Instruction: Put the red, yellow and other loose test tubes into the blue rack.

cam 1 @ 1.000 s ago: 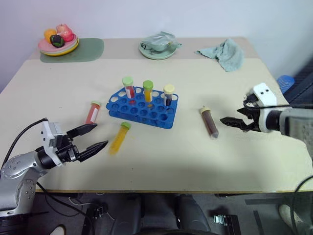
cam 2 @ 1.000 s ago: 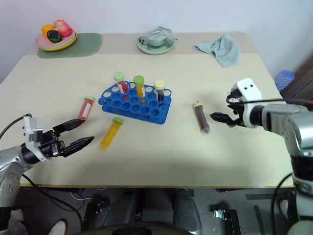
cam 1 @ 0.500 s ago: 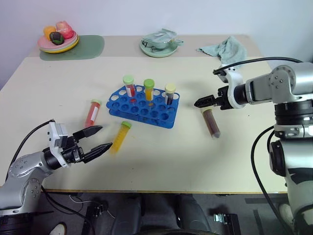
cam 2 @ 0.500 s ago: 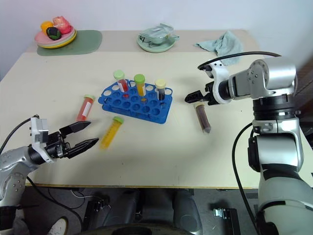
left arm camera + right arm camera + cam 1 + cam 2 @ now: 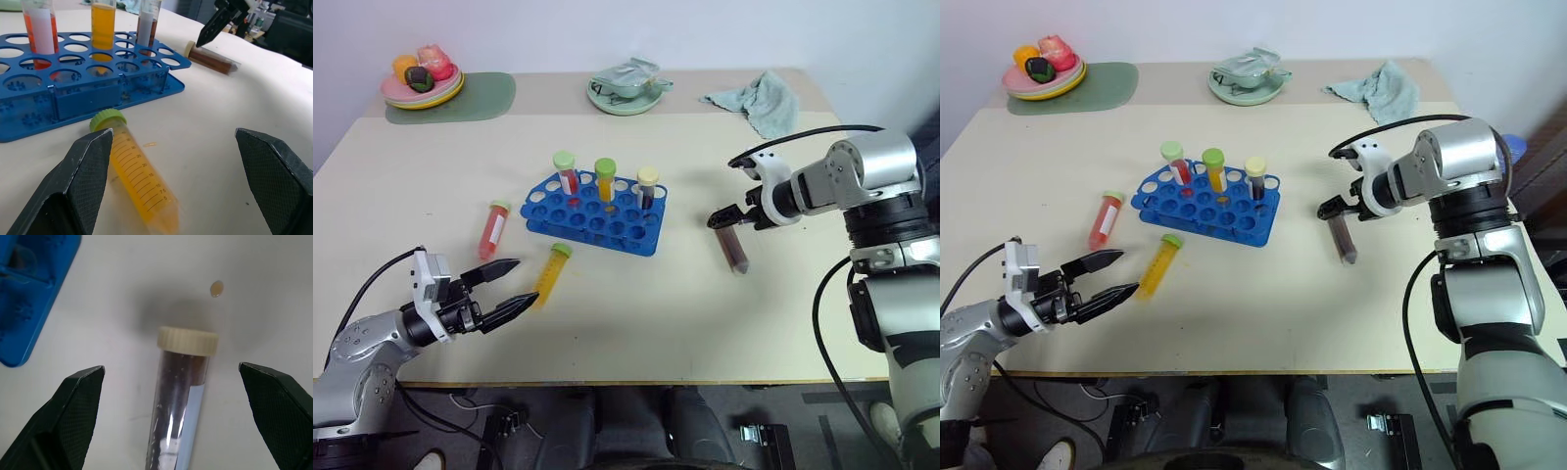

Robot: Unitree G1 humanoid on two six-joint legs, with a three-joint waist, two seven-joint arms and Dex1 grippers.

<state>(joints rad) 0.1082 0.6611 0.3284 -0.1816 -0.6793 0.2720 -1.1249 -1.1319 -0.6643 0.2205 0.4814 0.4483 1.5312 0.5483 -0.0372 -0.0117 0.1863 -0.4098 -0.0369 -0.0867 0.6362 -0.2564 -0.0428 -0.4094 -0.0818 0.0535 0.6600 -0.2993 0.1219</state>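
Observation:
The blue rack [image 5: 597, 217] stands mid-table with three capped tubes upright in its back row. A red tube [image 5: 494, 227] lies to its left, a yellow tube [image 5: 548, 274] lies in front of it, and a brown tube [image 5: 734, 247] lies to its right. My left gripper [image 5: 523, 282] is open near the table's front left, pointing at the yellow tube [image 5: 134, 171], a little short of it. My right gripper [image 5: 718, 219] is open and points down over the capped end of the brown tube [image 5: 178, 401], whose cap shows between the two fingers, untouched.
Along the back edge sit a plate of fruit [image 5: 421, 83] on a green mat [image 5: 480, 96], a green dish [image 5: 628, 86] and a teal cloth [image 5: 759, 98]. A small brownish spot [image 5: 216, 288] marks the table beyond the brown tube's cap.
My right arm has swung in from the right side and tipped its open gripper down over the brown tube's cap. The left gripper has stayed put. The head view has shifted slightly.

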